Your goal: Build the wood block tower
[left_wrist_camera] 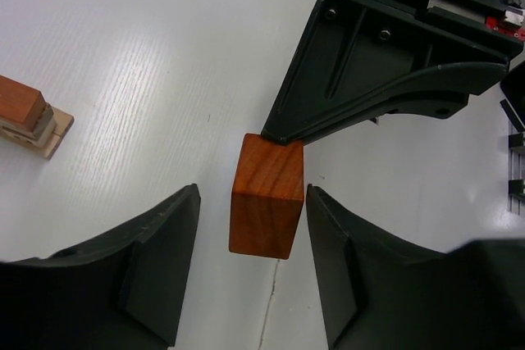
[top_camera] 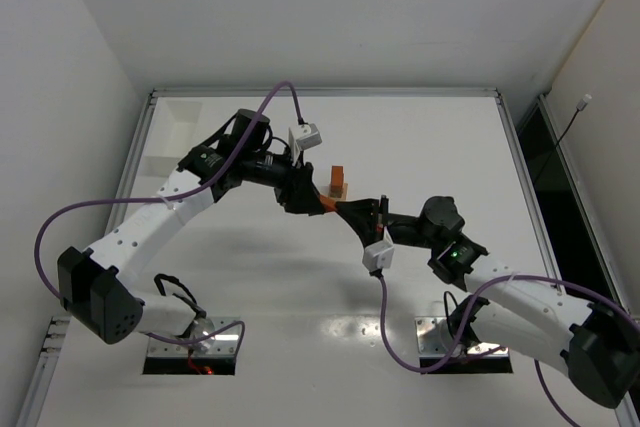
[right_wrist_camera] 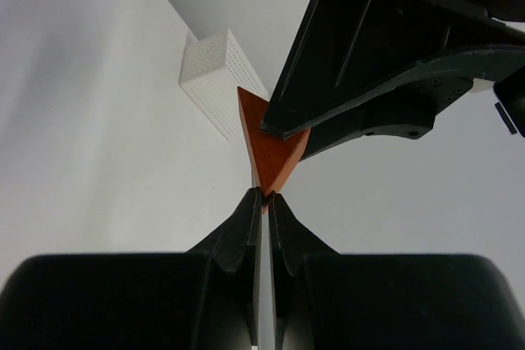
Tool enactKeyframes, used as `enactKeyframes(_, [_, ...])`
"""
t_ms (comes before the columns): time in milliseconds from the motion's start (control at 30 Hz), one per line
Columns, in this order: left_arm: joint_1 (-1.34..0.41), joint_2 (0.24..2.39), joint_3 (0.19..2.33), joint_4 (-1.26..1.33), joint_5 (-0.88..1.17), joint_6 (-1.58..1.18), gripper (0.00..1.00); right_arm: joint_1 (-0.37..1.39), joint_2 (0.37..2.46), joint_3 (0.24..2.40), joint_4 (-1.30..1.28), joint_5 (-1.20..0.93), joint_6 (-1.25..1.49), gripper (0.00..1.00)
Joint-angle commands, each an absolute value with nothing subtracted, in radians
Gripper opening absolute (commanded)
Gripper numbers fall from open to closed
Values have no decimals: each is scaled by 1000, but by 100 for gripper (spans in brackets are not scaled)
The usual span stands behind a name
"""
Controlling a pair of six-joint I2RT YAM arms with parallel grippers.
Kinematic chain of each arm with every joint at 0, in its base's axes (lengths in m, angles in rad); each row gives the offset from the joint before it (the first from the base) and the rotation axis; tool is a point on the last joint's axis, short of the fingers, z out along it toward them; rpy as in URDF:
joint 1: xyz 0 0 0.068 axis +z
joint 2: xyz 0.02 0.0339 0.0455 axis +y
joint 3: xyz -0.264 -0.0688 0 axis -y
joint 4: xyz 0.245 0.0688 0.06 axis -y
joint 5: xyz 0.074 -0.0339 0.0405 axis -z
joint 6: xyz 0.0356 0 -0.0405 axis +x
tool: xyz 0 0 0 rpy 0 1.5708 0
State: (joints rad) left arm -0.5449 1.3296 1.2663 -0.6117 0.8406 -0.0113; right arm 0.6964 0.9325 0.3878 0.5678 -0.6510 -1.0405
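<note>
The wood block tower (top_camera: 340, 181) is a short stack at mid-table, pale tan pieces with a reddish-brown block on top; it also shows at the left edge of the left wrist view (left_wrist_camera: 26, 116). My right gripper (right_wrist_camera: 264, 196) is shut on the tip of a reddish-brown triangular wedge (right_wrist_camera: 273, 153) and holds it above the table. My left gripper (left_wrist_camera: 253, 194) is open, with one finger on each side of the wedge (left_wrist_camera: 267, 196); the right-hand finger is very near it. In the top view the two grippers (top_camera: 305, 197) (top_camera: 347, 211) meet at the wedge (top_camera: 327, 203), just in front of the tower.
A white perforated tray (right_wrist_camera: 215, 78) lies on the table beyond the wedge in the right wrist view. Purple cables loop off both arms. Two cut-outs (top_camera: 190, 357) (top_camera: 462, 345) sit at the near table edge. A raised rim (top_camera: 325, 92) bounds the table's far side.
</note>
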Motion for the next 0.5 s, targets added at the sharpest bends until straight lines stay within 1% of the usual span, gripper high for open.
enactKeyframes(0, [-554,1333,1273,-574,864,-2,44,701,933,425,618,-698,-1035,0])
enactKeyframes(67, [-554,1333,1273,-574,864,-2,33,701,942,425,618,-698,-1035,0])
enactKeyframes(100, [-554,1333,1273,-574,864,-2,24,701,942,425,618,-698,-1035,0])
enactKeyframes(167, [-554,1342,1273,-574,864,-2,12,701,942,425,618,-698,-1035,0])
enactKeyframes(200, [-554,1342,1273,-574,864,-2,2,701,942,425,618,-698,-1035,0])
enactKeyframes(233, [-554,1342,1273,-574,851,-2,0,701,942,436,608,-698,-1035,0])
enactKeyframes(300, [-554,1342,1273,-574,842,-14,0,701,942,436,592,-698,-1035,0])
enactKeyframes(367, [-554,1332,1273,-565,830,-14,0,701,942,436,583,-687,-1035,3])
enactKeyframes(400, [-554,1331,1273,-565,813,-27,0,701,942,436,583,-672,-1035,20])
enactKeyframes(433, [-554,1331,1264,-554,792,-28,0,701,942,436,574,-655,-1035,34])
enactKeyframes(467, [-554,1319,1264,-554,779,-28,0,701,928,436,565,-638,-1025,42])
